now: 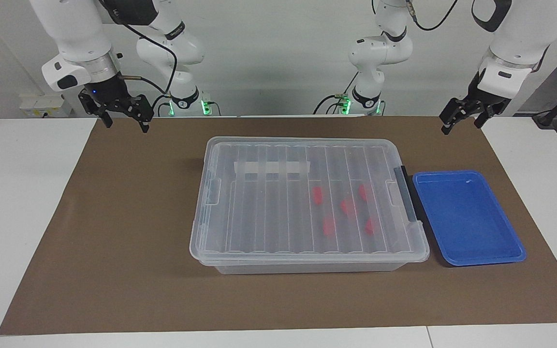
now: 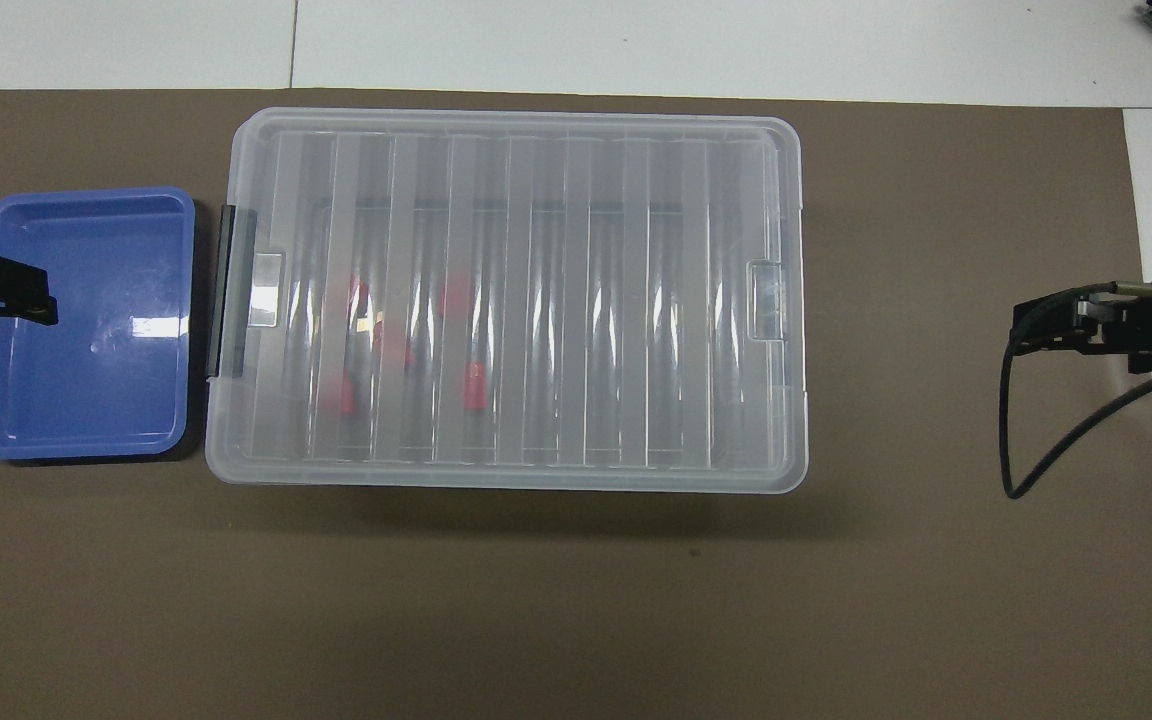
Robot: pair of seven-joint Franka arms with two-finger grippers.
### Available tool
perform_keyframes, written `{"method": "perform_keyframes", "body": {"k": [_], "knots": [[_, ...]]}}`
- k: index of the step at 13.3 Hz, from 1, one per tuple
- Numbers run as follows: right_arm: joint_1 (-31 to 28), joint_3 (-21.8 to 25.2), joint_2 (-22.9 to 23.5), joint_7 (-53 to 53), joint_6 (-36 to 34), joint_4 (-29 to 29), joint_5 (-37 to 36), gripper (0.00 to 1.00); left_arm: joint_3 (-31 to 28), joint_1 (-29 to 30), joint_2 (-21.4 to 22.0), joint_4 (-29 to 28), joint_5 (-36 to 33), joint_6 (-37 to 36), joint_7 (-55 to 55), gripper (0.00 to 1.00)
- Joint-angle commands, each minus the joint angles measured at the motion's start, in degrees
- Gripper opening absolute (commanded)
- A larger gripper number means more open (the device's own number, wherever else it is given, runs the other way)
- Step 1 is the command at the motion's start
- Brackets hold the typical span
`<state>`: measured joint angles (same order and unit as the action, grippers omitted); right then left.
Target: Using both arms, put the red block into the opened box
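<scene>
The box (image 1: 259,212) stands mid-table with its ribbed clear lid on it, also seen in the overhead view as the box (image 2: 576,300). Several red blocks (image 1: 348,207) lie inside under the lid, toward the left arm's end; from overhead several red blocks show through it. My right gripper (image 1: 124,123) hangs open and empty over the brown mat at the right arm's end. My left gripper (image 1: 461,124) hangs open and empty over the mat's corner near the blue tray, and the left gripper (image 2: 31,300) overlaps the tray's edge in the overhead view. The right gripper (image 2: 1021,330) shows at the mat's edge.
A blue tray (image 1: 467,217) with nothing in it sits beside the box's black-barred end, toward the left arm's end. A brown mat (image 1: 114,241) covers the white table. A black cable (image 2: 1036,450) loops below the right gripper.
</scene>
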<state>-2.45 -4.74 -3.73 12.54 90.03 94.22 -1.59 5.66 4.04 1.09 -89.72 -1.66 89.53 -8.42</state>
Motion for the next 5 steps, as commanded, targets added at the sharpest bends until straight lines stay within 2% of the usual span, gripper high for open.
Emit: {"method": "perform_keyframes", "body": {"k": [1,5], "knots": [[-0.19,-0.09,0.30,-1.11,-0.74,-0.61,0.80,1.00,-0.12,0.27,1.37,-1.51,0.34,0.38,0.42,1.00],[-0.19,-0.09,0.21,-1.03,-0.56,-0.35,0.80,1.00,-0.12,0.27,1.37,-1.51,0.34,0.38,0.42,1.00]]}}
